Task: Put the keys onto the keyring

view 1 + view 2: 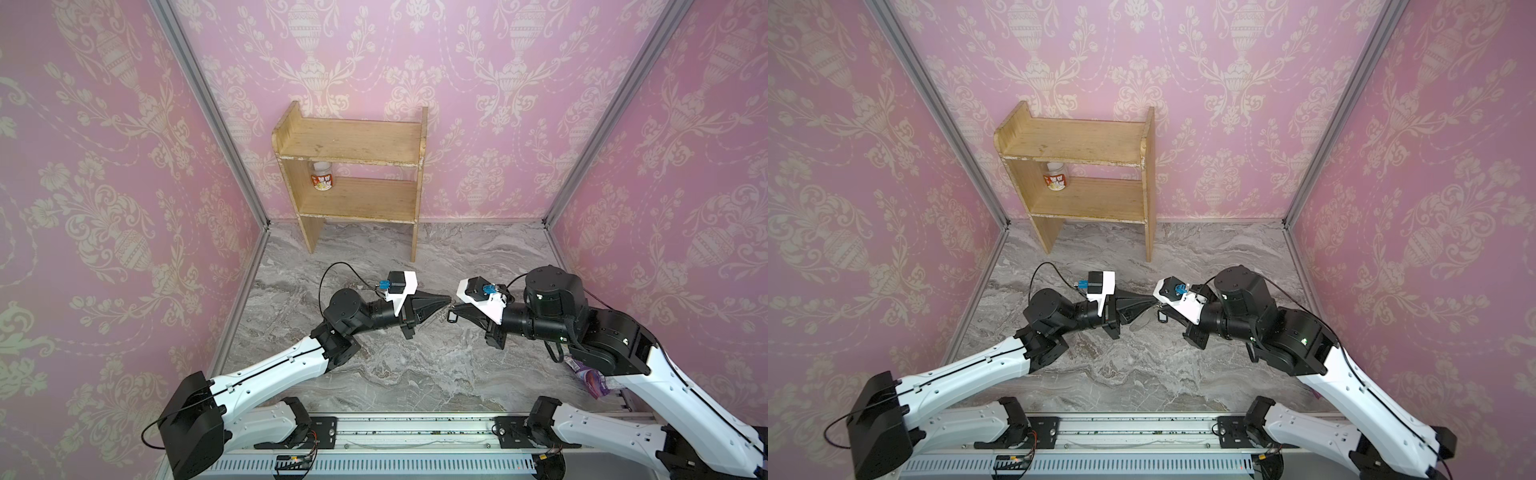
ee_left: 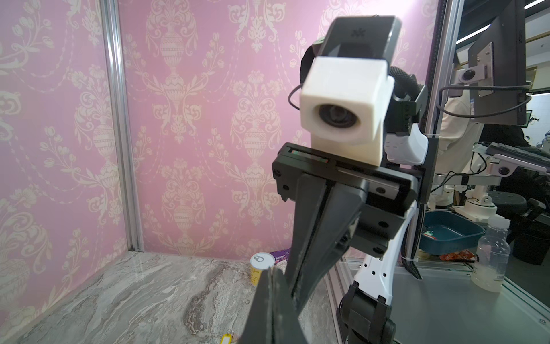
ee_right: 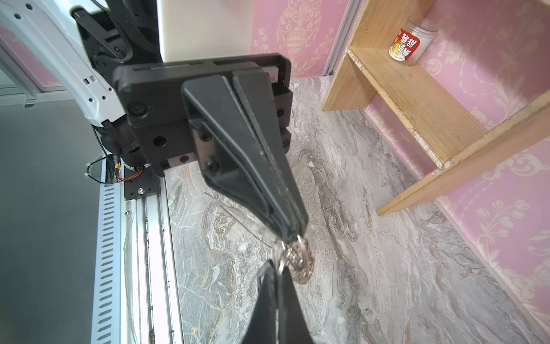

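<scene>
I have the left gripper (image 1: 448,300) and the right gripper (image 1: 456,308) nose to nose above the marble floor (image 1: 386,374), their tips almost touching in both top views. From the right wrist camera I see the left jaws pressed flat together, pinching one of the small metal rings of the keyring (image 3: 297,262). That bunch of rings sits right between the two tips. The right jaws are together as well, closed on the ring end of the black key (image 1: 451,318), which hangs just beneath their tip. I cannot make out the keyring's plate clearly under the left jaws. The yellow key (image 2: 226,339) lies flat on the floor below the left jaws, apart from both tips and from the rings. A can (image 2: 261,266) stands on the floor beyond the jaws, well apart from them
</scene>
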Motion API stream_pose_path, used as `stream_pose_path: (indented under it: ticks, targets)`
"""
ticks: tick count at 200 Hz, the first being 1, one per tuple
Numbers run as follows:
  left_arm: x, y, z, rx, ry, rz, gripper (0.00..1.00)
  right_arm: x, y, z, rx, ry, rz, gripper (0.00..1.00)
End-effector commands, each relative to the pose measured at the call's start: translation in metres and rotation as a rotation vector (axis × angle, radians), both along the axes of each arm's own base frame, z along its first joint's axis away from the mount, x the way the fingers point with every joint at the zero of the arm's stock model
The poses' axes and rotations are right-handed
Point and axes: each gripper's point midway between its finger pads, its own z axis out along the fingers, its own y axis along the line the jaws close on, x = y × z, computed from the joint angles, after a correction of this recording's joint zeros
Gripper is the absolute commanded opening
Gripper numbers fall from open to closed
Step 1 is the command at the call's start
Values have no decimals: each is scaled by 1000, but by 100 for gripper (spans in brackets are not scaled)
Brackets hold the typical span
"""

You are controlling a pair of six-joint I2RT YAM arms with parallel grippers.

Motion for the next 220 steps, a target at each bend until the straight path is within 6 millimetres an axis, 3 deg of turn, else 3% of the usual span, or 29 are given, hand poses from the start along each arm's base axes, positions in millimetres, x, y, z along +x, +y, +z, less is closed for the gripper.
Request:
stream_pose_path:
  ticks: [1,35,64,106,124,132,155,192,197,220]
  targets:
    - [6,7,21,-109,-17,25,0,-14,9,-2,46,52,64,0]
    - [8,4,20,-140,11,6,0,-13,14,-1,73,49,70,0]
    - [9,3,15,-128,22,8,0,-10,7,8,97,3,34,0]
    - [9,3,14,-123,25,9,0,-12,8,-1,86,30,45,0]
    - [8,3,13,-114,19,10,0,-10,0,-1,78,12,10,20]
    - [8,4,12,-104,17,13,0,-8,-5,2,79,-12,-15,25]
    - [5,7,14,-98,7,20,0,-4,-16,9,98,-38,-64,27]
    - [5,6,14,-98,2,16,0,0,-10,5,133,-11,-63,35]
    - [5,6,15,-101,3,15,0,1,-7,-9,118,14,-64,35]
    - [4,6,15,-107,5,10,0,3,0,-15,133,47,-59,35]
